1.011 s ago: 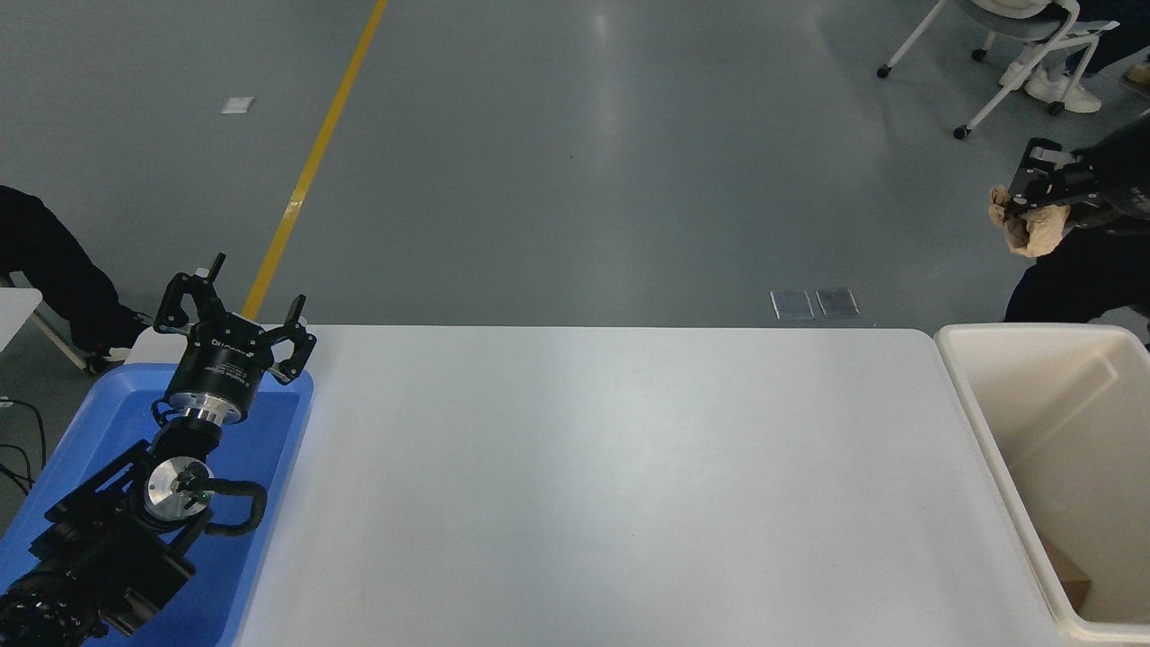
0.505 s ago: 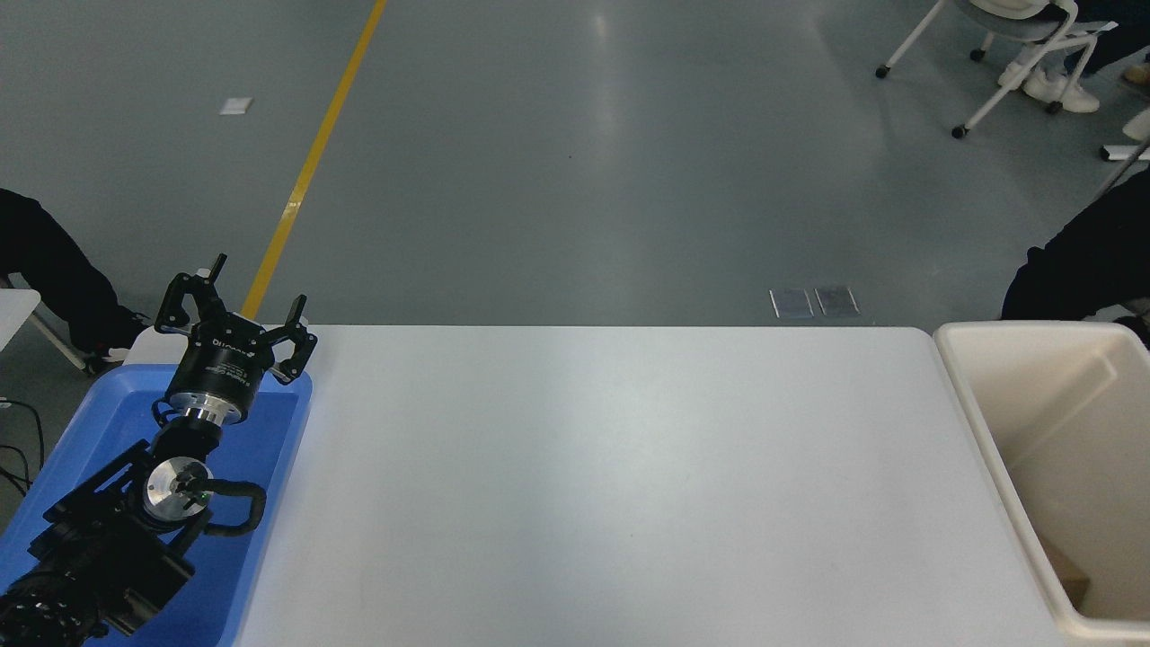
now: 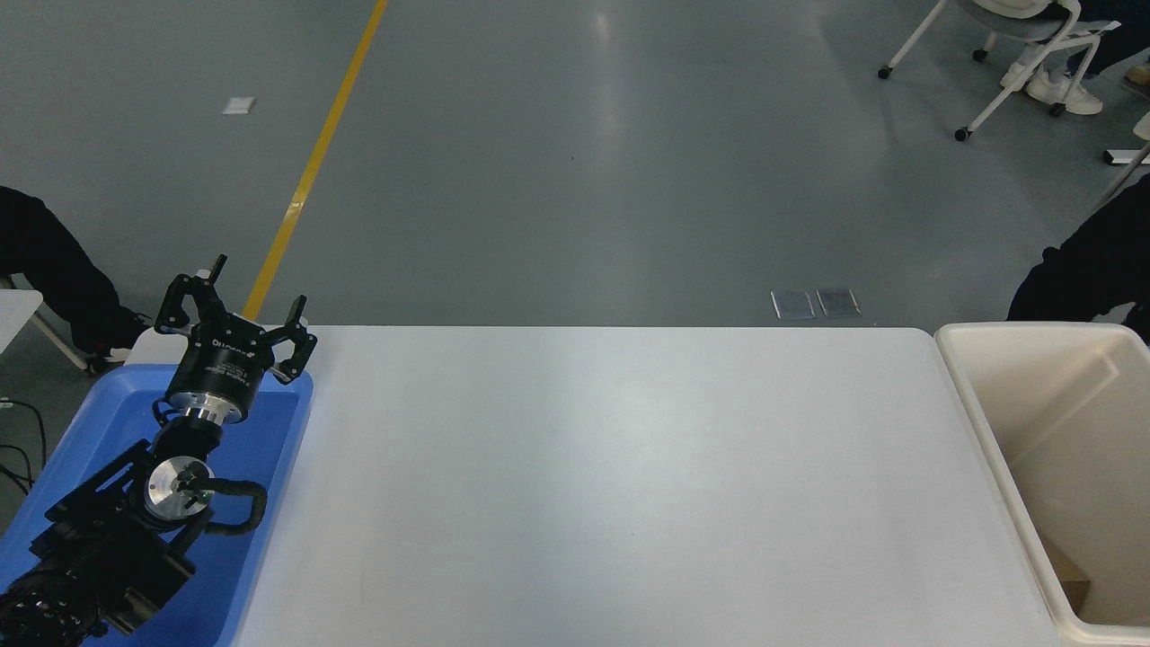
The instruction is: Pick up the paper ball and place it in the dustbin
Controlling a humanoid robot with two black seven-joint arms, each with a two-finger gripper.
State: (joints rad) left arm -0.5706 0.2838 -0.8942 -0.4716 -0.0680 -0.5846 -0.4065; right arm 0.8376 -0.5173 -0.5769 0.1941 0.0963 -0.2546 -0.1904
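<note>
The dustbin (image 3: 981,422), a cream-white deep bin, stands at the table's right end and is cut off by the picture's edge. The paper ball is out of view. My right gripper is out of view too. Parked at the lower left over a blue tray, my left gripper (image 3: 244,295) is open with nothing between its fingers.
The shallow blue tray (image 3: 278,431) lies along the white table's (image 3: 611,485) left end. A brown flat scrap (image 3: 1069,580) lies in the bin's bottom. A dark shape (image 3: 1083,270) stands behind the bin at the right edge. A person's dark leg (image 3: 54,270) is at far left.
One second ago my right gripper held the paper ball above the bin's far side at the right edge; both have since left the picture. The left arm has not moved.
</note>
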